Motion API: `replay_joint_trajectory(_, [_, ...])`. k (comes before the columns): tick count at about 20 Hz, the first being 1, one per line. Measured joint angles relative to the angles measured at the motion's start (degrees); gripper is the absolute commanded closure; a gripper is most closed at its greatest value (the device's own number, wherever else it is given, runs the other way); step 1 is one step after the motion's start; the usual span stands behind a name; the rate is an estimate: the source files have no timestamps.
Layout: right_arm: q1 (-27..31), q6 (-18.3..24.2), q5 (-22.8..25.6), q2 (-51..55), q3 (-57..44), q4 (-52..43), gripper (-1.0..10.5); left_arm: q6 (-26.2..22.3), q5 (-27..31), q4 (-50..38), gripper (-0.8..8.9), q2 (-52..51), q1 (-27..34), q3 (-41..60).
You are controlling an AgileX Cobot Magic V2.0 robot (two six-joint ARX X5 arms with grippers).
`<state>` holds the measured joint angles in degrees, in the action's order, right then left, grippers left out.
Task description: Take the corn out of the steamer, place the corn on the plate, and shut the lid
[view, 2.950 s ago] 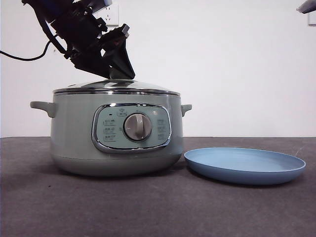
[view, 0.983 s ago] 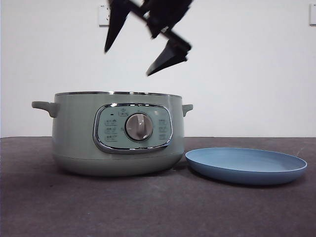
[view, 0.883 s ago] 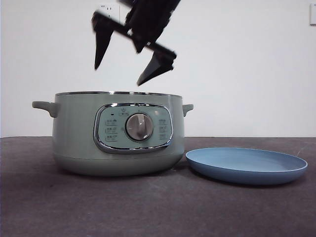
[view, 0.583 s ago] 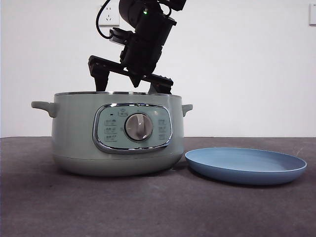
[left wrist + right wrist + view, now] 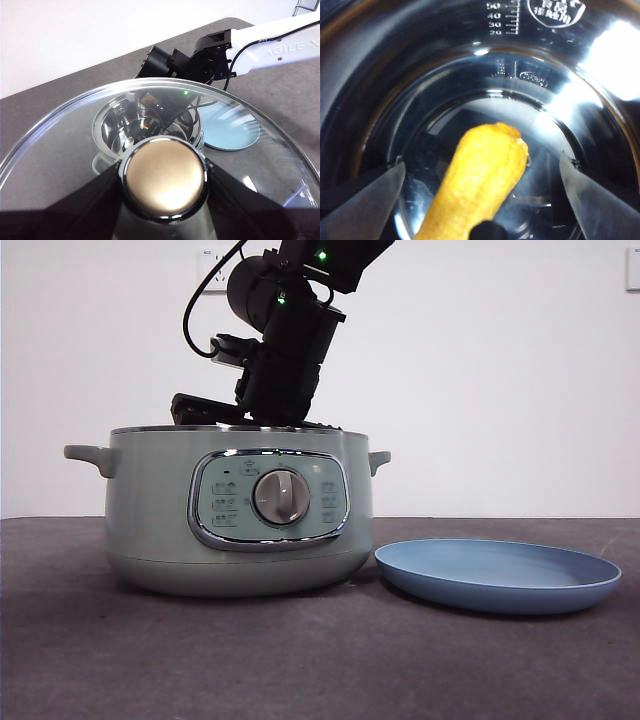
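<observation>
dark table; yellow stubby corn (image 5: 480, 185) (inside steel steamer (image 5: 240, 510))

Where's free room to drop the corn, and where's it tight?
The plate right of the steamer shows nothing on it, and bare table runs in front of both. Tight: inside the steamer, where the right tool sits open either side of the corn. The left tool holds the lid by its knob.
</observation>
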<state>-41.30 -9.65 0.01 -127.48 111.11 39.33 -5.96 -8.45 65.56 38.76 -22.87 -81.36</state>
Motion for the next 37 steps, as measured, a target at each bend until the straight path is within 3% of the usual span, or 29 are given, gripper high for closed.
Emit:
replay_joint_trajectory(3, [0.02, 0.0, -0.02, 0.0, 0.0, 0.35, 5.3, 0.0, 0.0, 0.52, 8.22, 0.0, 0.0, 0.0])
replay_joint_trajectory(5, [0.04, 0.0, -0.02, 0.0, 0.0, 1.53, 6.3, 0.0, 0.0, 0.92, 8.22, 0.0, 0.0, 0.0])
replay_joint_trajectory(10, [0.0, 0.0, -2.97, 0.0, 0.0, 3.41, 6.5, 0.0, 0.0, 0.9, 8.22, 0.0, 0.0, 0.0])
replay_joint_trajectory(12, [-0.11, -0.02, -3.02, 0.0, 0.0, 3.52, 8.5, 0.0, 0.0, 0.9, 8.22, 0.0, 0.0, 0.0])
replay_joint_trajectory(14, [-0.11, -0.02, -3.02, 0.0, 0.0, 3.19, 9.6, 0.0, 0.0, 0.9, 8.22, 0.0, 0.0, 0.0])
replay_joint_trajectory(19, [-0.17, 0.02, -4.46, 0.79, 0.0, 2.34, 9.6, 0.0, 0.0, 0.87, 8.22, 0.0, 0.0, 0.0])
replay_joint_trajectory(22, [-0.26, 0.31, -4.15, 10.97, -0.02, 2.6, 9.6, 0.0, 0.02, 0.83, 8.22, 0.0, 0.0, 0.0])
replay_joint_trajectory(24, [0.24, 1.7, 0.09, 19.34, 0.37, 4.28, 9.6, 0.0, -0.09, 0.79, 8.22, 0.0, 0.0, 0.0])
replay_joint_trajectory(30, [9.46, 4.57, 1.79, 26.43, 0.35, 18.14, 9.6, 0.0, -0.22, 0.81, 8.22, 0.0, 0.0, 0.0])
replay_joint_trajectory(33, [12.24, 5.03, 1.75, 26.53, -1.62, 17.86, 9.6, 0.0, -0.22, 0.81, 8.22, 0.0, 0.0, 0.0])
replay_joint_trajectory(37, [14.95, 5.11, 1.51, 26.69, -12.04, 12.52, 9.6, 0.0, -0.22, 0.81, 8.22, 0.0, 0.0, 0.0])
